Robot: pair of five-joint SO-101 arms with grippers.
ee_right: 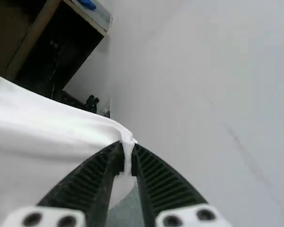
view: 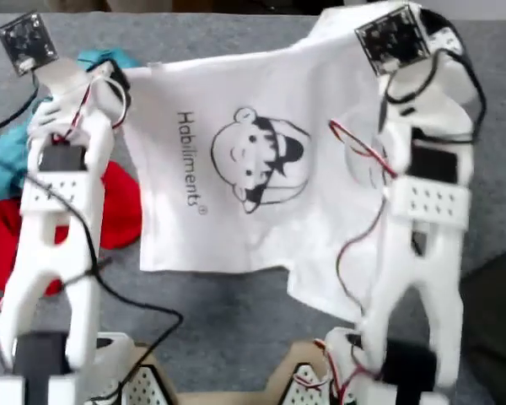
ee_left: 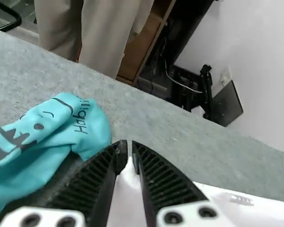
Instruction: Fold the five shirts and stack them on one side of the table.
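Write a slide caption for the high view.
Left gripper and right gripper pinch a white shirt spread across the grey table; teal shirt and red shirt heaped alongside.

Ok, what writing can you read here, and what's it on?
On the white shirt: one line of dark lettering beside the cartoon face, a brand mark, left unquoted.
On the teal shirt: dark lettering cut off by a fold, not readable whole.
Nothing else is legible.

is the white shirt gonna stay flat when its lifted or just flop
Probably floppy: the white shirt lies wrinkled and uneven at its edges. It looks thin and light, pinched to a sliver in the right pincer. Held at two corners, with the left pincer on the other, its middle would likely sag.
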